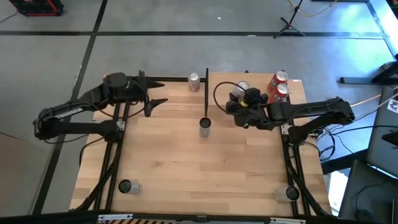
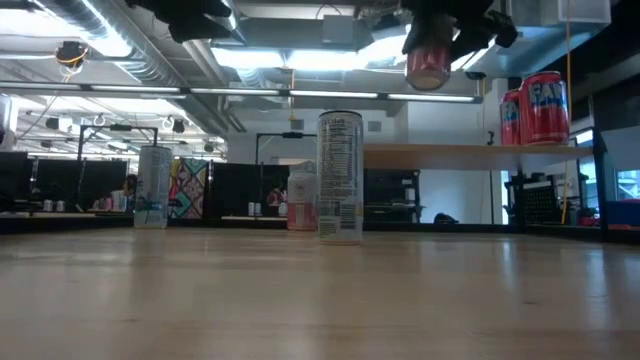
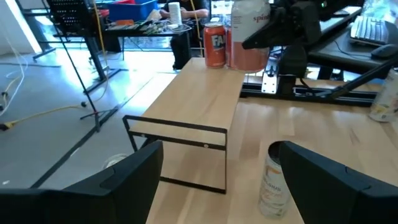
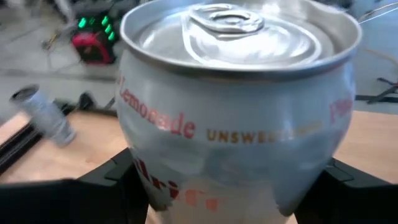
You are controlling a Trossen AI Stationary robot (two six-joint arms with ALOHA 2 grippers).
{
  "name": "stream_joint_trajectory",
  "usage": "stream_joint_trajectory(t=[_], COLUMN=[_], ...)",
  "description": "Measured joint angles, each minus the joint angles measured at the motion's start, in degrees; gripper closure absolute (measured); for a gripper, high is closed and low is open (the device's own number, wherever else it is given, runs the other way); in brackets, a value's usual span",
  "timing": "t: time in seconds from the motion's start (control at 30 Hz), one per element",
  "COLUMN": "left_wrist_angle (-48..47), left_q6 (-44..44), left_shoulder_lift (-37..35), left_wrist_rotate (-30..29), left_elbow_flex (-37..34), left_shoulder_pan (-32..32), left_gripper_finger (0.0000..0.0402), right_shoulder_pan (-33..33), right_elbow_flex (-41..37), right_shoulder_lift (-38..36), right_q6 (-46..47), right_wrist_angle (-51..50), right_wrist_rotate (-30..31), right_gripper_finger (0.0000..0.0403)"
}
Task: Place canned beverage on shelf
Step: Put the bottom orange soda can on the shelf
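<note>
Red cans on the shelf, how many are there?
2: far red can and near red can, together at the shelf's right end. More may be hidden.

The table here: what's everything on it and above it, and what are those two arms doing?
shelf: one, pale wood with black posts, far right part of the table.
red cans: two, standing on the shelf's right end.
pink lemonade can: one, held above the shelf.
slim cans: three, silver; one mid-table, one near left, one near right.
pink and white can: one, at the far edge.
table: one, plank wood.
left gripper: dark, open, empty, over the table's left part.
right gripper: dark, shut on the pink lemonade can.
</note>
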Motion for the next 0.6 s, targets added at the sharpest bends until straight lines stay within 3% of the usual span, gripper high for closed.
stream_joint_trajectory(t=[0.27, 0.43, 0.6], left_wrist_angle=[-0.24, -0.24, -0.21], left_q6=[-1.51, -1.51, -1.53], left_shoulder_lift=[0.0, 0.0, 0.24], left_wrist_rotate=[7.01, 7.13, 7.07], left_elbow_flex=[0.0, 0.0, 0.0], left_shoulder_pan=[3.49, 3.61, 3.61], left_gripper_finger=[0.0092, 0.0092, 0.0092], right_shoulder_pan=[0.02, 0.04, -1.99], right_elbow_flex=[-2.86, -6.04, -10.46], right_shoulder_lift=[0.01, -0.82, -2.88], right_q6=[5.84, 10.46, 12.89], right_wrist_angle=[-4.62, -11.32, -9.91], right_wrist_rotate=[3.33, 3.3, 3.13], right_gripper_finger=[0.0136, 0.0136, 0.0136])
